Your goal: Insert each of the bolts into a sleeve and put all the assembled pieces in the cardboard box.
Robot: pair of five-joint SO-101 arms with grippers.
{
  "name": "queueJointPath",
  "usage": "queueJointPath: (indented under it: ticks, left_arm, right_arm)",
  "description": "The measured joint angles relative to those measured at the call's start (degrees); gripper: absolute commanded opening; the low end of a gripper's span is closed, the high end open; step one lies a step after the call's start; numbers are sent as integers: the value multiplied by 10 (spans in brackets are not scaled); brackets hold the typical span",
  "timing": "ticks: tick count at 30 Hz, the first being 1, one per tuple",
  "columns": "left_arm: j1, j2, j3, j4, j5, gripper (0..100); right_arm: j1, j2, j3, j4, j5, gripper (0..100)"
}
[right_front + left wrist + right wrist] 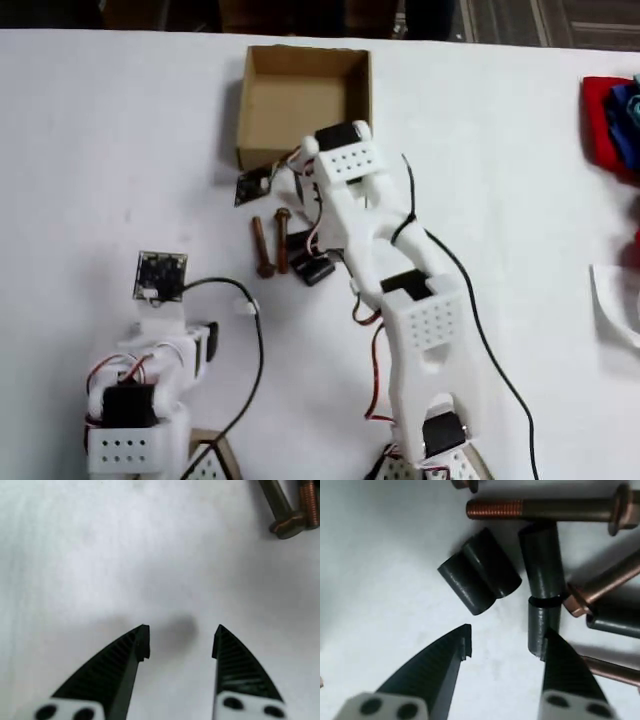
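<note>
Your right gripper (504,642) hangs low over the table (380,580), fingers spread wide with nothing between them. One fingertip (560,665) sits at the end of a black sleeve (540,625); you cannot tell whether they touch. Two more sleeves (480,572) lie side by side just past the gripper, among copper-coloured bolts (545,509). Your left gripper (180,640) is also wide open and empty over bare table, with two bolts near it. From above, this cluster lies near the table's middle. The cardboard box (290,140) stands beyond it toward the far edge, and the left arm (140,380) is by the near left corner.
</note>
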Motion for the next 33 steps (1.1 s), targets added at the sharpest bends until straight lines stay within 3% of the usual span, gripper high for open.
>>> queueJointPath:
  ticks: [11,30,33]
  left_arm:
    - [0,0,0,0,0,223]
    - [0,0,0,0,0,223]
    - [0,0,0,0,0,223]
  right_arm:
    - [-2,70,-80,4,1,216]
    - [19,104,-94,4,0,211]
    - [19,104,-96,4,0,121]
